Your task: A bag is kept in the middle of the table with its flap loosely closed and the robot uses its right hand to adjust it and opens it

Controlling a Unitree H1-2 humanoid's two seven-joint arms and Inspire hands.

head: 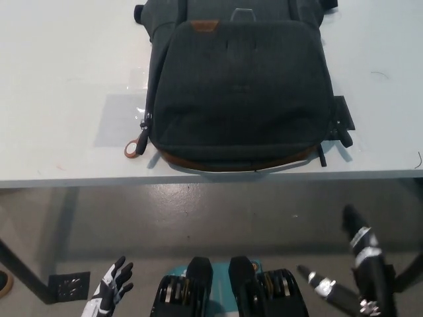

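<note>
1. A dark grey backpack [241, 92] lies flat on the white counter [59, 79], filling the upper middle of the frame, its flap [244, 86] closed over the front.
2. A brown zipper pull loop [134, 146] hangs off its lower left corner (resting on the counter).
3. The black right hand [353, 271] sits at the lower right, below the counter edge, fingers spread and empty.
4. The white left hand [112, 287] rests at the lower left, fingers apart, holding nothing.
</note>
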